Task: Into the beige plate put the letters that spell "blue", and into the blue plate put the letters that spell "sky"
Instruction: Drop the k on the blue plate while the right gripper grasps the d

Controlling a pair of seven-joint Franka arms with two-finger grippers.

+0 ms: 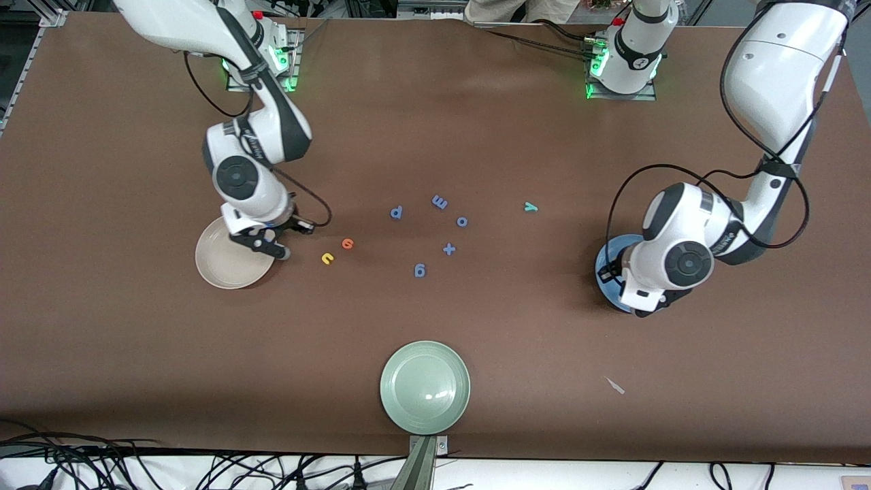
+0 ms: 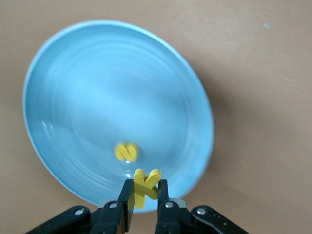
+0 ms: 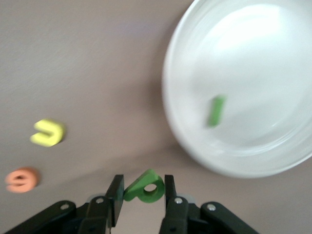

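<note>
My left gripper (image 2: 145, 184) is shut on the yellow "k" (image 2: 152, 177) and holds it over the rim of the blue plate (image 2: 107, 87), also seen as the blue plate (image 1: 607, 262) under the left arm's hand. A yellow "s" (image 2: 126, 151) lies in that plate. My right gripper (image 3: 143, 181) is shut on the green "b" (image 3: 147, 189) over the table, just beside the beige plate (image 3: 253, 58). A green "l" (image 3: 215, 110) lies in the beige plate (image 1: 224, 265). Orange "e" (image 1: 348, 243), yellow "u" (image 1: 327, 258) and teal "y" (image 1: 531, 207) lie on the table.
Several blue letters (image 1: 439, 201) are scattered mid-table between the two plates. A pale green plate (image 1: 424, 386) sits near the table's front edge. A small scrap (image 1: 614, 385) lies nearer the front camera than the blue plate.
</note>
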